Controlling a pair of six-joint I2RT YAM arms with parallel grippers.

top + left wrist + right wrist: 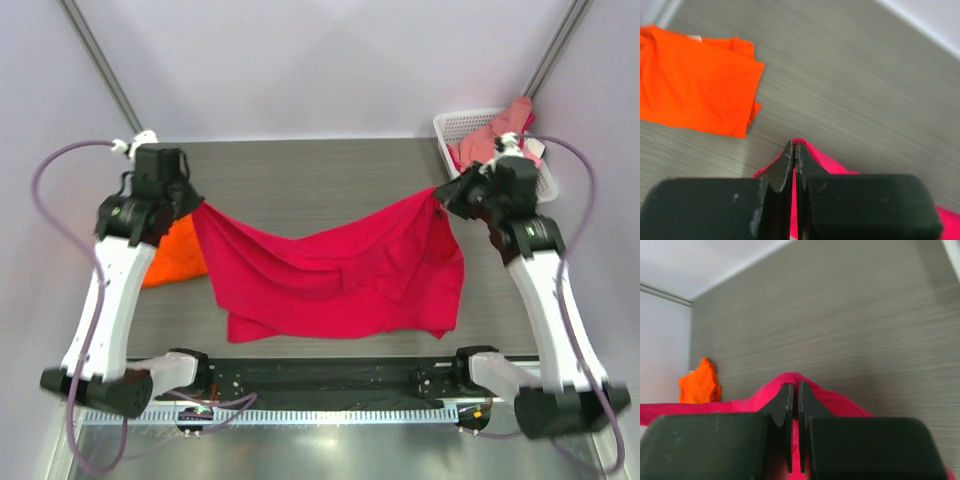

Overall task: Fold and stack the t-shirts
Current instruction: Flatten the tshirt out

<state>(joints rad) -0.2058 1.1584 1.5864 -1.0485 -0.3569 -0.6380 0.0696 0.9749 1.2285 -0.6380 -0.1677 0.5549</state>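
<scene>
The crimson-red t-shirt (335, 270) hangs stretched between both grippers above the table, sagging in the middle, its lower edge near the front. My left gripper (196, 207) is shut on its left corner (812, 152). My right gripper (440, 193) is shut on its right corner (790, 377). The folded orange t-shirt (175, 255) lies on the table at the left, partly under the left arm; it also shows in the left wrist view (695, 92) and far off in the right wrist view (700, 382).
A white lattice basket (460, 125) with pink-red cloth (495, 135) in it stands at the back right corner, just behind the right gripper. Grey wood-grain table (310, 175). White walls close in the back and sides.
</scene>
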